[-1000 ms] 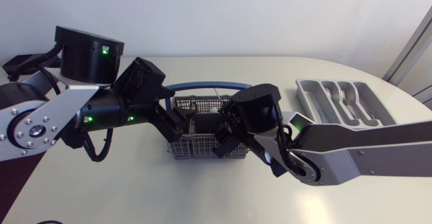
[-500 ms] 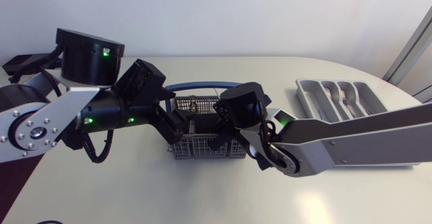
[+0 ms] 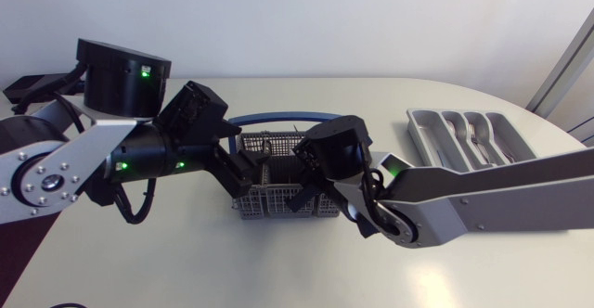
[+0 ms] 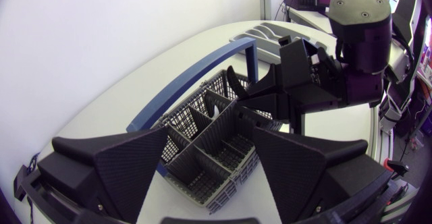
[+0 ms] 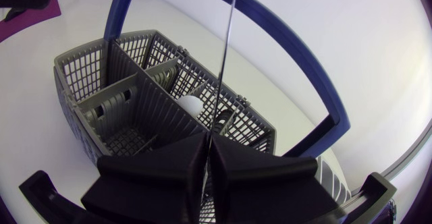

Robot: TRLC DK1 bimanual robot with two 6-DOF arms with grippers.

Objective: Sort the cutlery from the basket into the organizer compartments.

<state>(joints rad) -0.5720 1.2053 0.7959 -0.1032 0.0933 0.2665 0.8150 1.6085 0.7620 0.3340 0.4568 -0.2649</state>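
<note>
Right wrist view shows a thin metal piece of cutlery [image 5: 223, 62], seen edge-on so its kind cannot be told. It is pinched between the 2 fingers of the right gripper [image 5: 208, 163], which are pressed together on it. It runs straight ahead of them over the grey basket [image 5: 88, 82] and crosses its blue handle [image 5: 283, 28]. Something pale and rounded [image 5: 191, 106] sits in a middle compartment. The left gripper [image 4: 210, 135] stands spread wide at the basket's end, gripping nothing. The organizer [image 3: 422, 127] lies well apart from the basket, toward the right end of the table [image 3: 278, 271], with forks [image 3: 475, 136] in its compartments.
</note>
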